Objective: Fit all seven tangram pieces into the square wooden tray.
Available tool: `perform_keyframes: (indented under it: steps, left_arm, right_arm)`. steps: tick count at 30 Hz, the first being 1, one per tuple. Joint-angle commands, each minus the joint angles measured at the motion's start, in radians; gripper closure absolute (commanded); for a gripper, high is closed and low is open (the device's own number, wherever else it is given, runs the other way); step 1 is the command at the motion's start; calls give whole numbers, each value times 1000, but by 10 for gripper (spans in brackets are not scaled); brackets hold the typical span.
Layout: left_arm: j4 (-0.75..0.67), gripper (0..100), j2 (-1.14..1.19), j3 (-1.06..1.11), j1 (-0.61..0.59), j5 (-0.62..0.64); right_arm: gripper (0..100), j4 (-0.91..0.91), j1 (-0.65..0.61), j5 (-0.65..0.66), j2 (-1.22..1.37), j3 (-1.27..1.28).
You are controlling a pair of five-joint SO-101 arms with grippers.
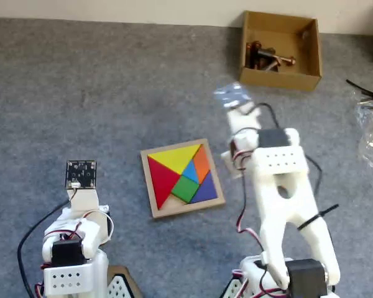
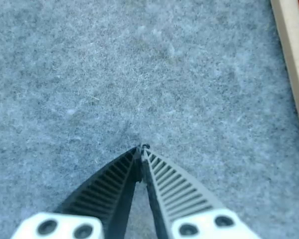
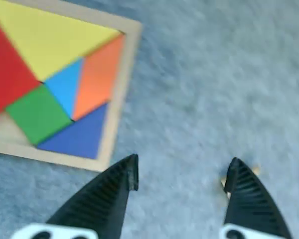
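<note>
- Counting from the high view: the square wooden tray point(image 1: 188, 208) lies on the grey worktop point(image 1: 81, 93), between the two arms.
- Six pieces are seated in it: yellow triangle point(image 1: 174, 158), red triangle point(image 1: 161, 180), orange parallelogram point(image 1: 202, 164), light-blue triangle point(image 1: 189, 171), green square point(image 1: 185, 187) and dark-blue triangle point(image 1: 206, 190).
- The left arm point(image 1: 74, 248) stands apart from the tray. The right arm point(image 1: 280, 186) extends just beside the tray's right side.
- A cardboard box point(image 1: 280, 49) sits at the far edge, well apart from the tray.
- Left wrist view: the left hand point(image 2: 141, 148) is pressed together with nothing between its fingers, over bare felt. A strip of the tray rim point(image 2: 289, 59) runs along one edge of this view.
- Right wrist view: the right hand point(image 3: 183, 174) is spread and empty, near the tray corner by the dark-blue triangle.
- A bare wood patch point(image 3: 2, 134) shows inside the rim, bordered by the red triangle and the green square.
- A small tan bit point(image 3: 254, 171) lies just beside one finger. I cannot tell whether it is a tangram piece.
- Judgement: six of seven pieces are placed. One remains, probably a small triangle going by the shape of the gap.
- The seated pieces look flush, so only the last pick and drop appears to be outstanding.
</note>
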Motion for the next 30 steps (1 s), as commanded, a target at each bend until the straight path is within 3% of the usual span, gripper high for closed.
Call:
perform_keyframes:
  steps: [1, 5, 10, 30]
  left_arm:
    - [8, 995, 7, 21, -8, 2]
    - [8, 995, 7, 21, -8, 2]
    - [8, 995, 7, 21, -8, 2]
    - [8, 995, 7, 21, -8, 2]
  right_arm:
    - [735, 18, 97, -12, -7, -59]
    - [735, 18, 99, -28, -7, -53]
    - [735, 13, 90, -169, -12, -53]
    - [735, -58, 39, -175, -5, 99]
